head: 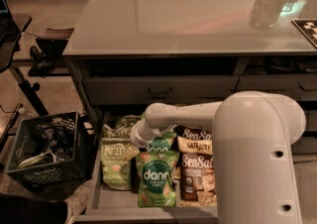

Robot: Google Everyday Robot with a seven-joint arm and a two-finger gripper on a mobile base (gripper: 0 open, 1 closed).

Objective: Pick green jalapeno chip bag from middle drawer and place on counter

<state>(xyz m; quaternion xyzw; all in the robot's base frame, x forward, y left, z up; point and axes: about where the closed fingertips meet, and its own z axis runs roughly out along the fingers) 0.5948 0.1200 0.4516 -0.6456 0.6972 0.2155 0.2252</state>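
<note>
The middle drawer (97,188) stands open below the counter (188,15). The olive-green jalapeno chip bag (115,164) with white "Kettle" lettering lies flat at the drawer's left. A second similar bag (118,126) lies behind it. My white arm reaches down into the drawer from the right. My gripper (132,146) sits at the end of the wrist, just over the top right corner of the jalapeno bag, between it and a bright green "dang" bag (157,181). The wrist hides most of the gripper.
Brown-and-cream "Sea Salt" bags (197,168) fill the drawer's right side. A shut shallow drawer (158,90) is above. A black crate (47,149) of clutter stands on the floor at the left. A clear glass (264,7) and a checkered board (307,28) sit on the counter's far right.
</note>
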